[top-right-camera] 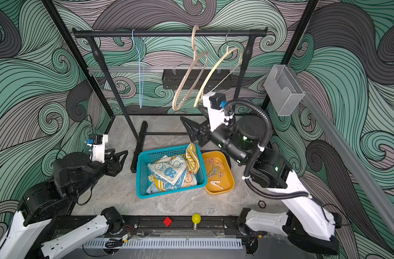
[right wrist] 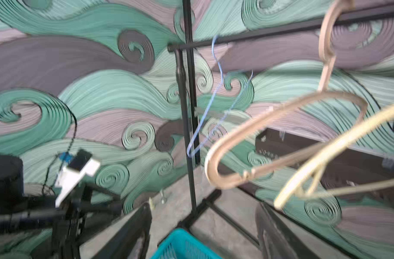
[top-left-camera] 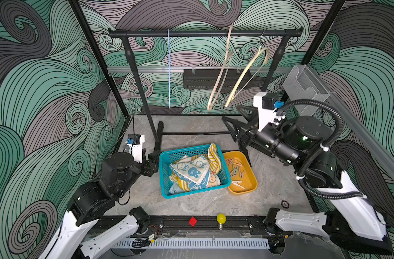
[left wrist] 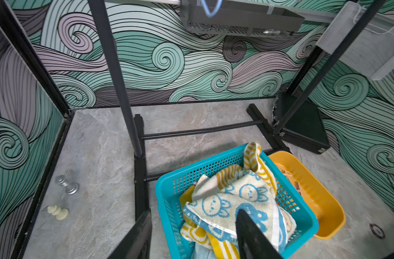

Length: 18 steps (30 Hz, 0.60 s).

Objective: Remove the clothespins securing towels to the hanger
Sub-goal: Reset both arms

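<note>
The towels (top-left-camera: 191, 172) (top-right-camera: 169, 172) (left wrist: 231, 197) lie crumpled in a teal basket (top-left-camera: 162, 179) (top-right-camera: 138, 179). Several clothespins (top-left-camera: 236, 171) (top-right-camera: 216, 171) lie loose in a yellow tray (top-left-camera: 252, 179) beside it. On the rack hang a blue wire hanger (top-left-camera: 169, 67) (right wrist: 214, 107), a wooden hanger (top-left-camera: 220, 74) (right wrist: 281, 112) and a pale hanger (top-left-camera: 247, 76) (right wrist: 337, 152), all bare. My left gripper (top-left-camera: 154, 155) (top-right-camera: 124, 154) (left wrist: 194, 212) is open and empty, raised at the basket's left side. My right gripper (top-left-camera: 230, 112) (top-right-camera: 189, 112) (right wrist: 202, 206) is open and empty, raised below the pale hanger.
The black rack (top-left-camera: 202, 33) has floor feet behind the basket. A red block (top-left-camera: 192, 221) and a yellow bulb (top-left-camera: 221, 218) sit on the front rail. Two chess pieces (left wrist: 67, 185) lie at the far left. A grey mesh box (top-left-camera: 308, 89) hangs on the right wall.
</note>
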{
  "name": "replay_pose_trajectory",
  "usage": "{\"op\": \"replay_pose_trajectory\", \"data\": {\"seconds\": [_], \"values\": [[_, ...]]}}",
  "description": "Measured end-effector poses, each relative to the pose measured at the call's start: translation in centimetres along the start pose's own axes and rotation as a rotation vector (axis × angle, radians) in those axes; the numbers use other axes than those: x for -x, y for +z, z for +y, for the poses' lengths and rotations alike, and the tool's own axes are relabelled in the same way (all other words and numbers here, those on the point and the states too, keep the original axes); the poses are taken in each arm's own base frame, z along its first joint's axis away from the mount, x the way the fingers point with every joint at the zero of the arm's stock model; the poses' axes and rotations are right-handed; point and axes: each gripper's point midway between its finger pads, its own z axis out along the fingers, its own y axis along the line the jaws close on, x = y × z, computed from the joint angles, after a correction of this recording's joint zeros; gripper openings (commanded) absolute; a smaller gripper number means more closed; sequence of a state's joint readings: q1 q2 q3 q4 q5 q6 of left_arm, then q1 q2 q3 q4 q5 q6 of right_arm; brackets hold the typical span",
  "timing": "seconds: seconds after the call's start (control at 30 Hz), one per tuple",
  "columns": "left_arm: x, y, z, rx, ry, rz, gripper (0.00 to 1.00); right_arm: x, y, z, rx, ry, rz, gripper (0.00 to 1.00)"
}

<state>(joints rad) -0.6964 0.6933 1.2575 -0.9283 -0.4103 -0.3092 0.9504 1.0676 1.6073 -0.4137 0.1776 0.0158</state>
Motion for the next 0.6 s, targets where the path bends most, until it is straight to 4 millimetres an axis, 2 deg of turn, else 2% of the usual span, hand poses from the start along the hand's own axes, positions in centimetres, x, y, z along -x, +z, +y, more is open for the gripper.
{"op": "replay_pose_trajectory", "data": {"seconds": [0.17, 0.3, 0.43, 0.6], "values": [[-1.0, 1.5, 1.3, 0.097, 0.005, -0.006, 0.64, -8.2, -1.8, -3.1, -0.110, -0.002, 0.110, 0.81], [-1.9, 2.9, 1.9, 0.160, 0.012, -0.002, 0.75, -14.4, -3.2, -6.5, -0.239, 0.021, 0.195, 0.88], [-2.9, 4.4, 2.7, 0.245, 0.016, 0.018, 0.85, -18.7, -4.1, -9.3, -0.346, 0.044, 0.255, 0.92], [-4.1, 6.1, 4.2, 0.381, 0.018, 0.037, 0.99, -22.8, -3.8, -12.3, -0.451, 0.071, 0.330, 0.96]]}}
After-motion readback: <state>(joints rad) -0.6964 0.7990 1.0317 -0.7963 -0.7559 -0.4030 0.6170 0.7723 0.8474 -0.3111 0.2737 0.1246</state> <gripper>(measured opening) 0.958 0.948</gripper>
